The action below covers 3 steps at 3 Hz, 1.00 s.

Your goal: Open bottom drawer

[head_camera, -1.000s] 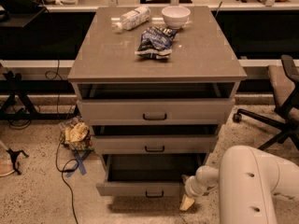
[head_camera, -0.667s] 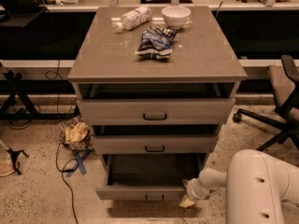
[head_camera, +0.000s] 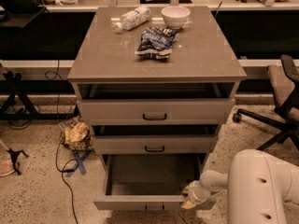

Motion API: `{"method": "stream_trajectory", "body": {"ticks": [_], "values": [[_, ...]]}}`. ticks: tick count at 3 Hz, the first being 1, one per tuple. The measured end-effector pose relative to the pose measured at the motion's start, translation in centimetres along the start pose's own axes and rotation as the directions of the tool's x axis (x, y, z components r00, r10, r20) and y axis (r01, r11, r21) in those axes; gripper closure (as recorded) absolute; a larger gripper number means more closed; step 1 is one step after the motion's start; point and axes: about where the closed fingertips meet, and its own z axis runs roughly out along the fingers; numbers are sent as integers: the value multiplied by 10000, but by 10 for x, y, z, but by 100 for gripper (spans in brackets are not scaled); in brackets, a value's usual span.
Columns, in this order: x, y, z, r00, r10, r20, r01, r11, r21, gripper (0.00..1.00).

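Since a second earlier, the bottom drawer (head_camera: pixel 140 202) had slid a little farther out and stood wide open below the tabletop's (head_camera: pixel 196 55) front edge. The gripper (head_camera: pixel 188 200) was at the right end of the drawer front, beneath the front right corner. Whether it was clamped or loose could not be told. A bottle (head_camera: pixel 132 18) and bowl lay near the back edge, and a snack bag near the middle of the tabletop.
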Motion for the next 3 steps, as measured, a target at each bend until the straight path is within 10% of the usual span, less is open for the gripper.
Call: {"method": "stream_trajectory", "body": {"ticks": [3], "values": [[15,36,-7,9975,398,578,-428,9978,510,100]]}}
